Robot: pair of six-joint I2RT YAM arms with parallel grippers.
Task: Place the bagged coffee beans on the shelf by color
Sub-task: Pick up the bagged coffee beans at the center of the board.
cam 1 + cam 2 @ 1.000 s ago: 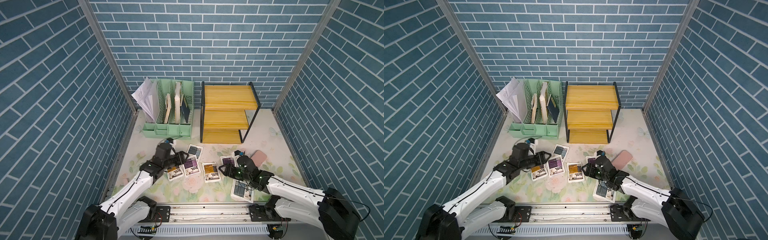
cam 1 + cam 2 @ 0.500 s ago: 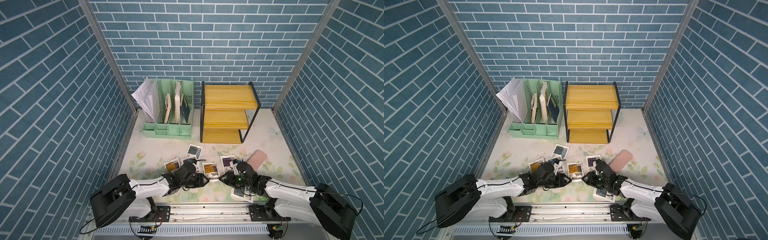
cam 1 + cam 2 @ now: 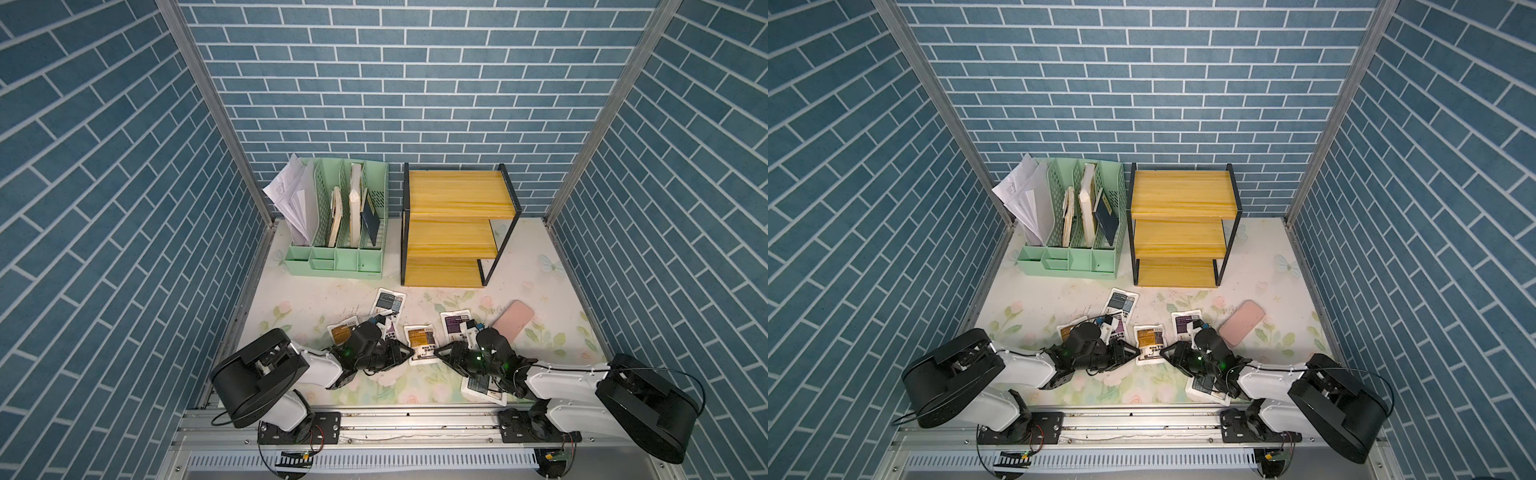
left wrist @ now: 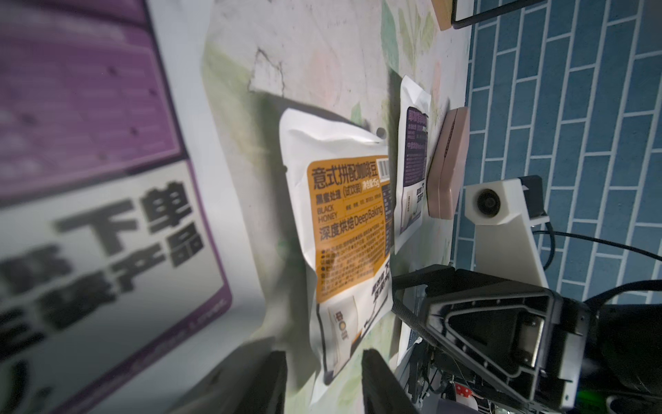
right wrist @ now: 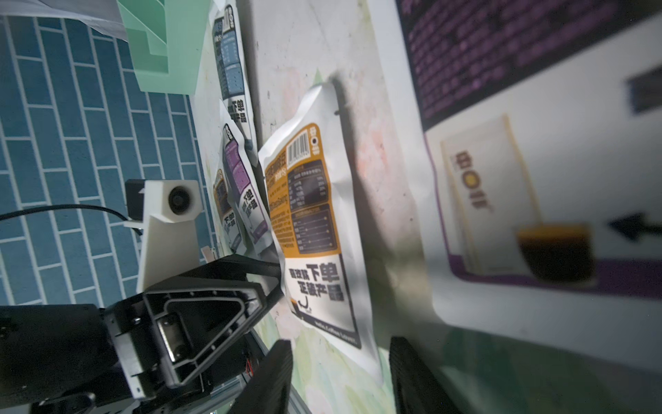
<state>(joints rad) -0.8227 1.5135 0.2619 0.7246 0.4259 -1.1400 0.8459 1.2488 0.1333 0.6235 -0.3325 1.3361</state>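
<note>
Both arms just swung in on the middle orange pouch, flat on the worktop. The left claw and right claw sit part-spread at its edges, nothing pinched yet. The shelf is bare.

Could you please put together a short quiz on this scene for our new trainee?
1. True or false: nothing lies on the shelf.
2. The bag between the left gripper and the right gripper has which label colour? A purple, B orange, C grey-blue.
3. How many bags lie on the table?
Key: 1 true; 2 B; 3 six.
</note>
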